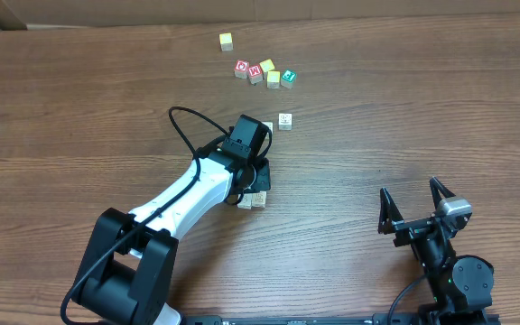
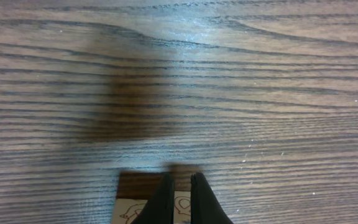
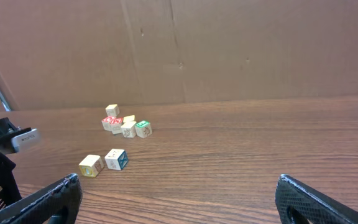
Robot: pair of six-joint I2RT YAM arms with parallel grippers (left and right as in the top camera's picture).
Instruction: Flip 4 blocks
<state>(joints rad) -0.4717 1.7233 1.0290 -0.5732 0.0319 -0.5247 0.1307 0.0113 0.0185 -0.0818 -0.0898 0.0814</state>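
My left gripper [image 2: 180,177] is shut, with nothing between its fingers. Its tips sit over the far edge of a pale block [image 2: 127,213] with faint red marks. From above, that gripper [image 1: 253,181] is mostly hidden under its wrist, and two pale blocks [image 1: 253,200] lie side by side just in front of it. Another pale block [image 1: 284,121] lies further back, with one more [image 1: 267,127] half hidden behind the wrist. The right wrist view shows these two blocks [image 3: 115,159] [image 3: 91,165] close together. My right gripper [image 1: 410,190] [image 3: 179,199] stands open and empty, far from all the blocks.
A cluster of red, green and yellow-faced cubes [image 1: 264,72] [image 3: 126,124] lies at the back. A lone yellow cube [image 1: 227,41] sits beyond it. A cardboard wall [image 3: 229,50] closes the far side of the wooden table [image 1: 404,108]. A black cable [image 1: 183,122] loops off the left arm.
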